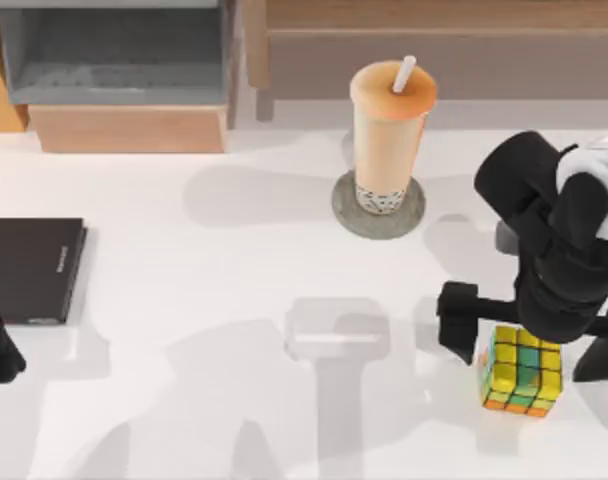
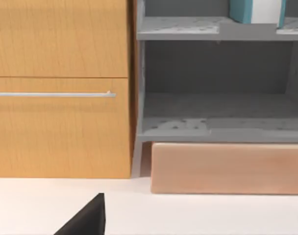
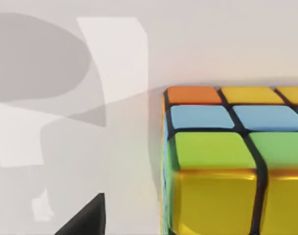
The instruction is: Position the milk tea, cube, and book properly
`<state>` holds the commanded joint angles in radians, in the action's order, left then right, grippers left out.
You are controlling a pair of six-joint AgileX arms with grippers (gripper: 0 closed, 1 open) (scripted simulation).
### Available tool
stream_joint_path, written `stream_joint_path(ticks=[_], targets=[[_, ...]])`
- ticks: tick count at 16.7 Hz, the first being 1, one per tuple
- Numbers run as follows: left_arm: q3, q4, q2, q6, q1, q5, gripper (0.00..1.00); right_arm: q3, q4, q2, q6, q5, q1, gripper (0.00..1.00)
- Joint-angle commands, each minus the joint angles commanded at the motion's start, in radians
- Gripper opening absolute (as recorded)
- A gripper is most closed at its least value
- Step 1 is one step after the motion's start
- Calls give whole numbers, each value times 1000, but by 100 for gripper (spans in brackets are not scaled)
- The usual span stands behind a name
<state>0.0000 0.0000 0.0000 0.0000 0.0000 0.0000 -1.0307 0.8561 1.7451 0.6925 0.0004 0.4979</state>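
Right claw (image 1: 529, 345) spread over cube (image 1: 523, 371); rigid, light, probably slick faces: pinch opposite flat sides mid-height.

A white table (image 1: 184, 420) carries soft grey shadows across its middle; on its left side lies a thin black slab (image 1: 29, 268) with small lettering along its right edge, flat on the surface; toward the back, near the middle, a flat grey round disc (image 1: 344, 215) rests on the table. Behind the table at the left stands a grey shelf unit (image 2: 217, 88) with open compartments; a pale wooden block (image 2: 227, 169) sits under it; just beside it is an orange-brown wooden cabinet (image 2: 61, 122) with a thin silver handle (image 2: 51, 94). A brown wooden ledge (image 1: 434, 50) runs along the back right.
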Motion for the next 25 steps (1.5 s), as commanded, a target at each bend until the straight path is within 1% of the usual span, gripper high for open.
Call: stream_joint_path(ticks=[4, 17, 18, 25], targets=[[0, 0, 0, 0, 0, 0, 100, 1, -1, 1, 0, 0, 0, 100], [0, 0, 0, 0, 0, 0, 100, 1, -1, 1, 0, 0, 0, 2], [0, 0, 0, 0, 0, 0, 100, 1, -1, 1, 0, 0, 0, 0], [0, 0, 0, 0, 0, 0, 100, 1, -1, 1, 0, 0, 0, 0]])
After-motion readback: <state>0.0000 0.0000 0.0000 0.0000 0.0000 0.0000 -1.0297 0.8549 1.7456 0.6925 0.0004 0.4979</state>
